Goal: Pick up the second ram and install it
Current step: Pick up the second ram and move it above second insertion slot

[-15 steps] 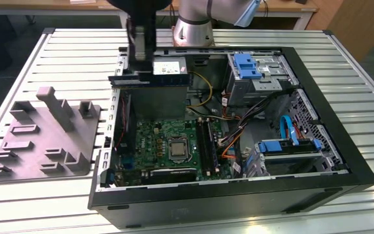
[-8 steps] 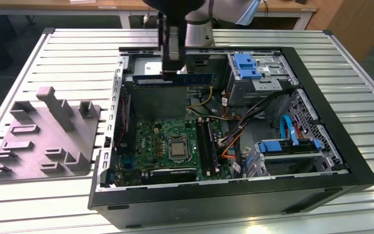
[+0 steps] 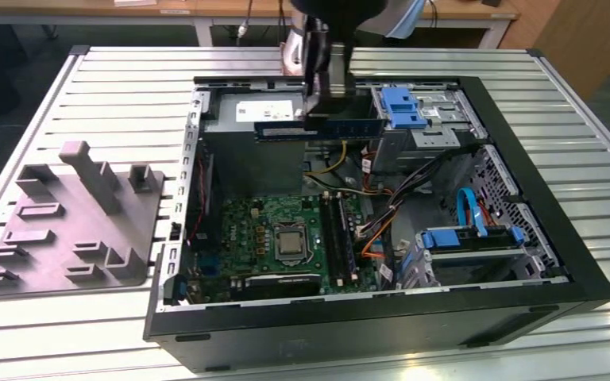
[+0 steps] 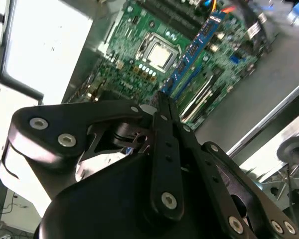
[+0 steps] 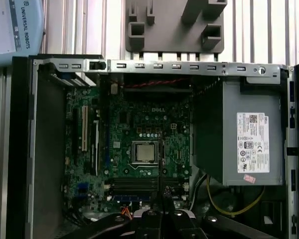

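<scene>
In the exterior view my gripper (image 3: 326, 113) hangs above the back of the open computer case (image 3: 517, 298). It is shut on the second ram (image 3: 283, 129), a dark blue-green stick held level and lengthwise, high above the green motherboard (image 3: 268, 214). The second wrist view shows the fingers (image 4: 165, 130) closed on the ram (image 4: 195, 50), seen edge-on as a blue strip over the board. In the first wrist view the gripper (image 5: 162, 211) holds the ram (image 5: 162, 164) as a thin dark line above the black memory slots (image 5: 134, 184), beside the processor (image 5: 144, 152).
A grey slotted holder block (image 3: 67, 222) lies on the ribbed metal table at the exterior view's left of the case. Inside the case are the grey power supply (image 5: 249, 144), blue drive brackets (image 3: 400, 107), and bundled cables (image 3: 390, 214).
</scene>
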`<state>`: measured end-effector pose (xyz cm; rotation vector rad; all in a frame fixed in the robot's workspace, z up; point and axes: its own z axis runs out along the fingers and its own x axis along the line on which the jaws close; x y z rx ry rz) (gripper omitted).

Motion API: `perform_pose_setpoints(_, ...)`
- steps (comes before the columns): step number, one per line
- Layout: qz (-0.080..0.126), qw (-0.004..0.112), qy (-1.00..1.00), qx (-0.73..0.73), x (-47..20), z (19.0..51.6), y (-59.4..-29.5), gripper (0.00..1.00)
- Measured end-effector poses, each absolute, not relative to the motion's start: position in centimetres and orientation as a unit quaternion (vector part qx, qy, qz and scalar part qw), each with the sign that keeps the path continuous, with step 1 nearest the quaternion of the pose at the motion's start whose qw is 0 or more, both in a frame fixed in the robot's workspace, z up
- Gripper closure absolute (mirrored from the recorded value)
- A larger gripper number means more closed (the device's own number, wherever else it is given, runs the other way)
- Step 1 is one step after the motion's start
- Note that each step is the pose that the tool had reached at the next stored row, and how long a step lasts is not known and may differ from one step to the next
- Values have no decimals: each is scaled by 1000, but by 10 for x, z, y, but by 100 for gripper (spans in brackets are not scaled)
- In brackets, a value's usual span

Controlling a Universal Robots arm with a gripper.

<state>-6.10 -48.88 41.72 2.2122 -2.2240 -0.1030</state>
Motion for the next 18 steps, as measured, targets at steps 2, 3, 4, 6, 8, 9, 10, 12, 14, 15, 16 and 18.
perform_pose_setpoints(2,-33,2,-709,705,-55,417,-489,89)
perform_pose_setpoints(3,-33,2,-709,705,-55,417,-489,89)
perform_pose_setpoints(4,-33,1,-709,705,-54,417,-489,89)
perform_pose_setpoints(6,-33,2,-709,705,-54,417,-489,89)
perform_pose_setpoints(8,-33,2,-709,705,-54,415,-489,89)
perform_pose_setpoints(9,-33,1,-709,705,-54,412,-489,89)
perform_pose_setpoints(10,-33,1,-709,705,-54,410,-489,89)
perform_pose_setpoints(12,-33,2,-709,705,-54,406,-489,89)
perform_pose_setpoints(14,-33,2,-709,705,-54,403,-489,89)
perform_pose_setpoints(15,-33,1,-709,705,-54,401,-489,89)
perform_pose_setpoints(16,-33,2,-709,705,-54,399,-489,89)
perform_pose_setpoints(18,-33,1,-709,705,-54,395,-489,89)
